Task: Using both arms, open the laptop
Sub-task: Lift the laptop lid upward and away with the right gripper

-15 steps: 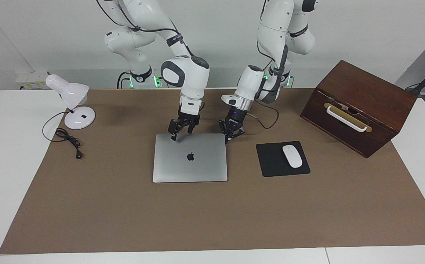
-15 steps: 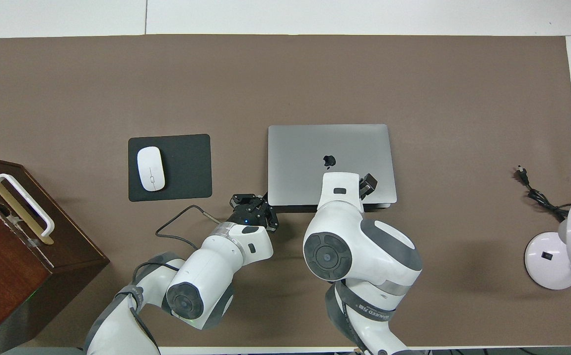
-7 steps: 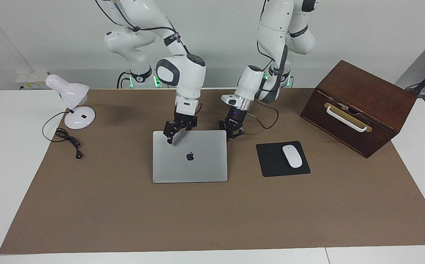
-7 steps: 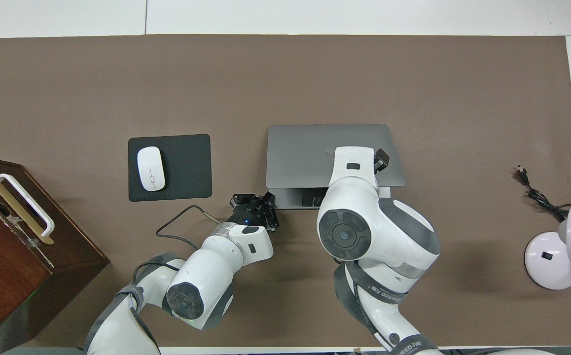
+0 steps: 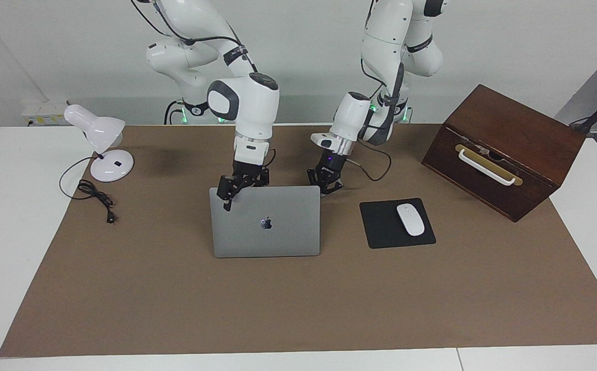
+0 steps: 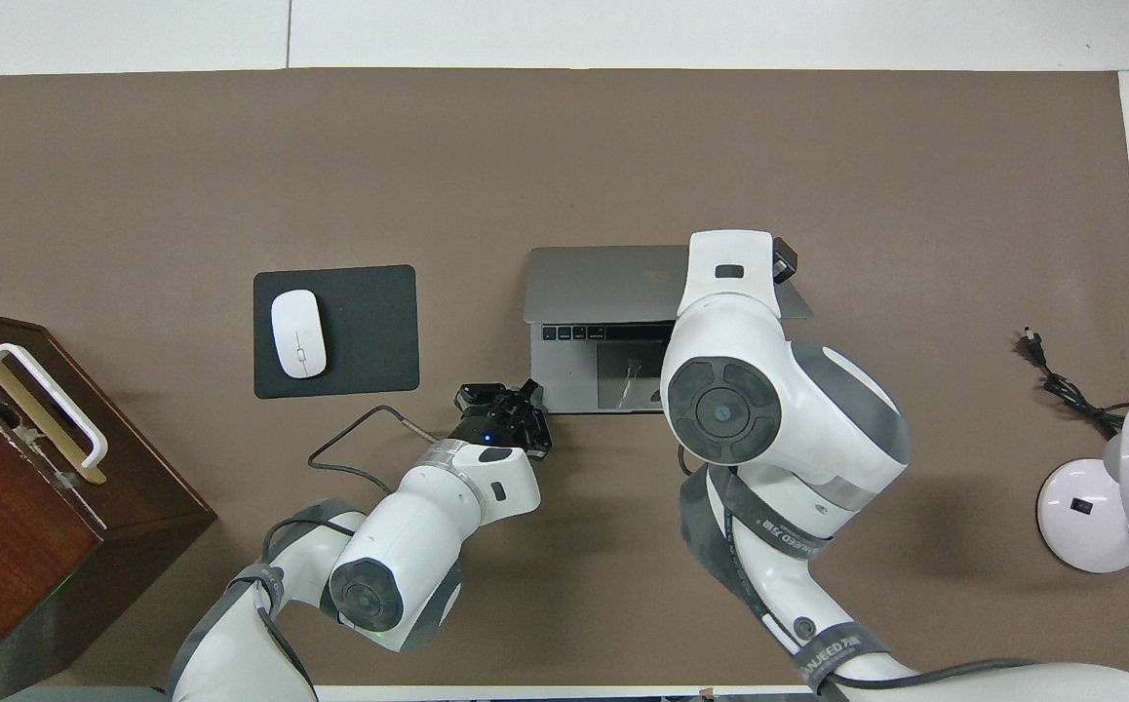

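Right tool (image 5: pixel 230 195) pushes up the raised laptop (image 5: pixel 266 221) lid corner; left tool (image 5: pixel 326 181) clenched, pressing the base corner.

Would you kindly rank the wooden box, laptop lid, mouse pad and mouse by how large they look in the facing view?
1. Wooden box
2. Laptop lid, though it is tilted up toward the camera
3. Mouse pad
4. Mouse

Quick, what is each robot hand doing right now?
Right tool: open at the laptop lid's corner, lifting it.
Left tool: at the laptop's base corner; cannot tell.
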Controlling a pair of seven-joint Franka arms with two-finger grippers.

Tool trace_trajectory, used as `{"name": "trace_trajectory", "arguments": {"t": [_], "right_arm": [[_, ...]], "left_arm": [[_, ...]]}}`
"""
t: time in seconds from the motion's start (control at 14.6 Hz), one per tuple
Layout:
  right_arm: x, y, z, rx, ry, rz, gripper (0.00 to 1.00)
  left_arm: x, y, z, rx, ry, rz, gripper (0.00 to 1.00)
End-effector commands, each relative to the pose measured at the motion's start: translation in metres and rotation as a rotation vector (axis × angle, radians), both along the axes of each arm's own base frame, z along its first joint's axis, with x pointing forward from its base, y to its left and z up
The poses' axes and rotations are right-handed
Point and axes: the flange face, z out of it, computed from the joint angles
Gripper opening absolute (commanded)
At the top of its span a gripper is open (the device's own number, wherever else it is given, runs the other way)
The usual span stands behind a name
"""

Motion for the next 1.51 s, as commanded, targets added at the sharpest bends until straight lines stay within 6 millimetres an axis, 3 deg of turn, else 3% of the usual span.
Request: {"name": "trace_trajectory", "arguments": {"t": [0.0,0.48,0.69,0.89,1.44], "right_arm": [[0.02,0.0,0.003,-0.014,-0.008,0.0,1.0],[0.077,-0.04,0.049,0.125,0.036,-0.04,1.0],[0.083,-0.044,0.047,0.143,0.029,-0.047,1.0],[0.091,-0.061,0.043,0.142,0.028,-0.07,1.0],[0.102,-0.063,0.047,0.195,0.004,-0.084,1.0]], "left_arm": [[-0.015,-0.018,-0.029,0.03,0.037,-0.044,0.0],[-0.014,-0.018,-0.029,0.029,0.036,-0.044,0.0],[-0.014,-0.018,-0.029,0.029,0.036,-0.042,0.0],[-0.014,-0.018,-0.029,0.029,0.037,-0.042,0.0],[-0.015,-0.019,-0.031,0.031,0.039,-0.044,0.0]]}}
